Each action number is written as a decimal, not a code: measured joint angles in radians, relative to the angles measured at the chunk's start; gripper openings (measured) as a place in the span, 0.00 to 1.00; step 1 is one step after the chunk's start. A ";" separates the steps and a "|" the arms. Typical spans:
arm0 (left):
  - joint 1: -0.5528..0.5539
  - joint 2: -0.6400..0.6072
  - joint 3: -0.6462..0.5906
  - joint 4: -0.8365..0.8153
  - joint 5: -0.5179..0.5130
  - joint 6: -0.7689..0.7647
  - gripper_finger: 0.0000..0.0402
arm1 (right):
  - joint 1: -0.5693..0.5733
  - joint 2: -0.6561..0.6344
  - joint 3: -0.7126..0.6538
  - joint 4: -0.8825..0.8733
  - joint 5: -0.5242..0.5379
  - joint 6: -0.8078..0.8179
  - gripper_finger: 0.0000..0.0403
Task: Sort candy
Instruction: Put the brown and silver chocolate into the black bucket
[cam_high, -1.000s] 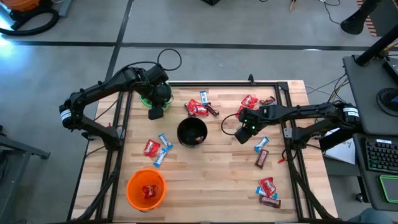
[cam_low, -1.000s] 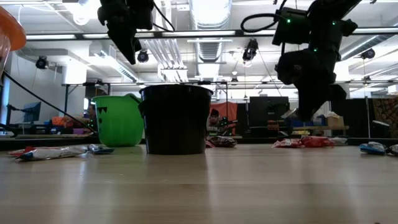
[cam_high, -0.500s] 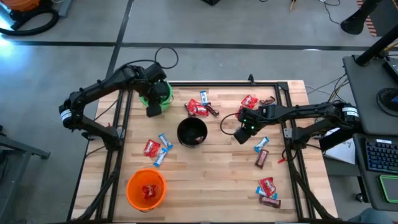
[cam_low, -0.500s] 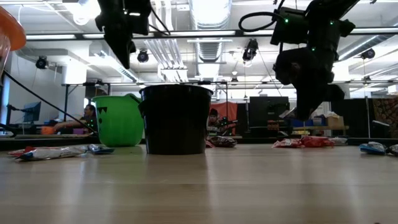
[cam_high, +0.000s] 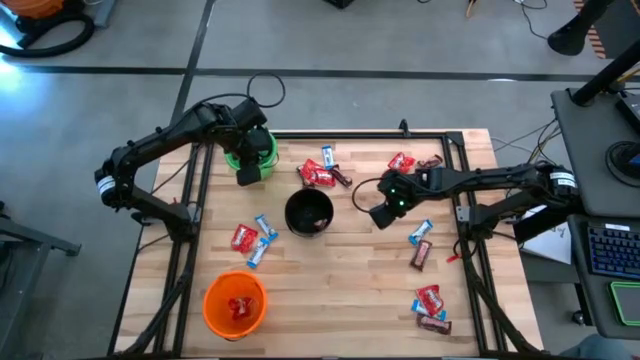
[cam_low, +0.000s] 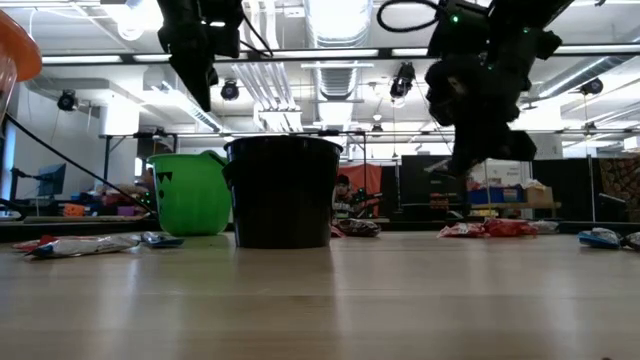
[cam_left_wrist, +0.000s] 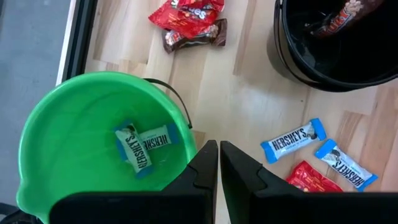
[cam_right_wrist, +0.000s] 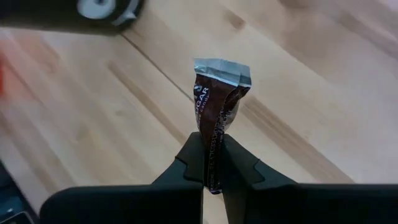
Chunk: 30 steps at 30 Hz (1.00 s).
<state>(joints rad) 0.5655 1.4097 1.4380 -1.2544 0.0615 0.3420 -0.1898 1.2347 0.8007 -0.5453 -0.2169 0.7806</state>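
My right gripper (cam_right_wrist: 212, 171) is shut on a dark brown candy bar (cam_right_wrist: 217, 102). It hangs above the table (cam_high: 340, 270), just right of the black cup (cam_high: 308, 212). My left gripper (cam_left_wrist: 219, 155) is shut and holds nothing. It hovers over the near rim of the green cup (cam_left_wrist: 93, 143), which holds two blue-and-white candies (cam_left_wrist: 140, 146). A brown candy (cam_left_wrist: 339, 15) lies inside the black cup. The orange cup (cam_high: 235, 303) holds red candy. My right gripper pinches one end of the brown candy bar (cam_right_wrist: 213, 146) between its two fingers. The fingers slant down toward the table and lie along the bar. The rest of the wrapper sticks out past the fingertips, its crimped silver end (cam_right_wrist: 221, 67) farthest out, clear of the wood.
Loose candy lies scattered: red and blue pieces (cam_high: 322, 172) behind the black cup, red ones (cam_high: 400, 163) at the far right, a blue and a brown one (cam_high: 420, 243) right of my right gripper, more at the left (cam_high: 250, 238) and the near right (cam_high: 430, 305).
My right gripper has tipped and swung a little toward the black cup, carrying the brown candy with it and staying shut.
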 joint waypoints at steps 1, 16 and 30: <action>0.000 0.000 0.000 0.000 0.000 -0.001 0.00 | 0.000 0.004 0.013 0.000 0.000 -0.016 0.03; 0.001 0.000 0.000 0.086 0.002 -0.003 0.00 | 0.002 0.260 0.371 -0.169 0.026 -0.313 0.03; 0.001 0.000 0.000 0.092 0.002 0.015 0.00 | 0.002 0.336 0.586 -0.229 0.060 -0.527 0.03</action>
<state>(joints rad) 0.5667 1.4097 1.4380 -1.1621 0.0635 0.3573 -0.1875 1.5711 1.3863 -0.7740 -0.1570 0.2537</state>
